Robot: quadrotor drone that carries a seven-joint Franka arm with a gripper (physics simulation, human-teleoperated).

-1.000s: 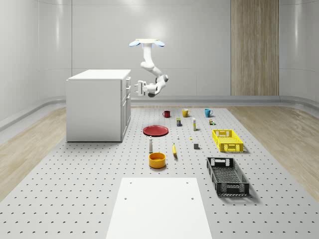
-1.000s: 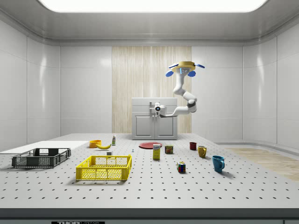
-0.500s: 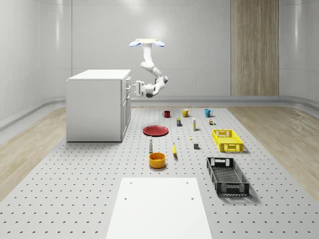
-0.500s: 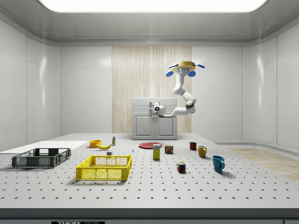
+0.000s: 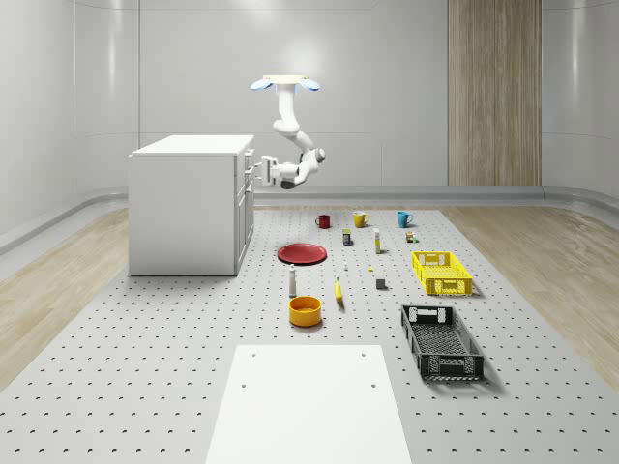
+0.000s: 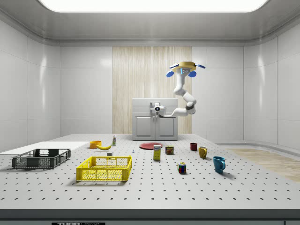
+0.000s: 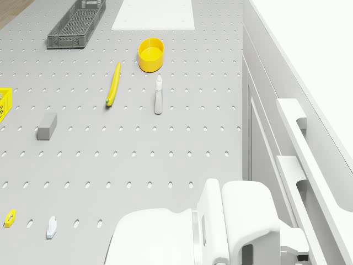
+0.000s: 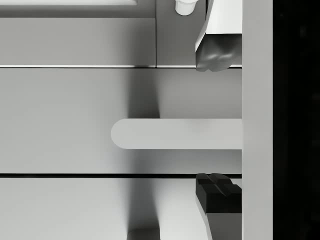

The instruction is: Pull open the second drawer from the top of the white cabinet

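Plainly, the gripper (image 8: 217, 125) has its jaws apart, one finger (image 8: 218, 50) on each side of a pale, round-ended handle (image 8: 175, 134) that passes between them. The wrist view shows that neither pad touches the bar.

The handle sits on a flat grey-white drawer (image 8: 60, 120), bounded by a thin dark seam on either side. Its face is level with the neighbouring fronts, so it looks closed. Two more handles are cut off at the picture's edges, and a dark band (image 8: 295, 120) along one edge cannot be identified.

In the whole-scene view the gripper (image 5: 253, 172) is at the upper part of the front of the cabinet (image 5: 184, 208). That front faces the view's right and is seen almost edge-on, so counting drawers from the top is hard. In the side view the gripper (image 6: 157, 109) lies against the cabinet (image 6: 154, 126) front just under its top edge.

The arm (image 5: 295, 135) bends down from the drone (image 5: 283, 84), which hovers higher than the cabinet top and just off its front, above the pegboard floor (image 5: 145, 338). A red plate (image 5: 302, 253) lies on the floor nearby.

In the drone view the arm's white wrist housing (image 7: 242, 221) covers most of the gripper, and the cabinet's stacked handles (image 7: 292, 116) run out of frame.
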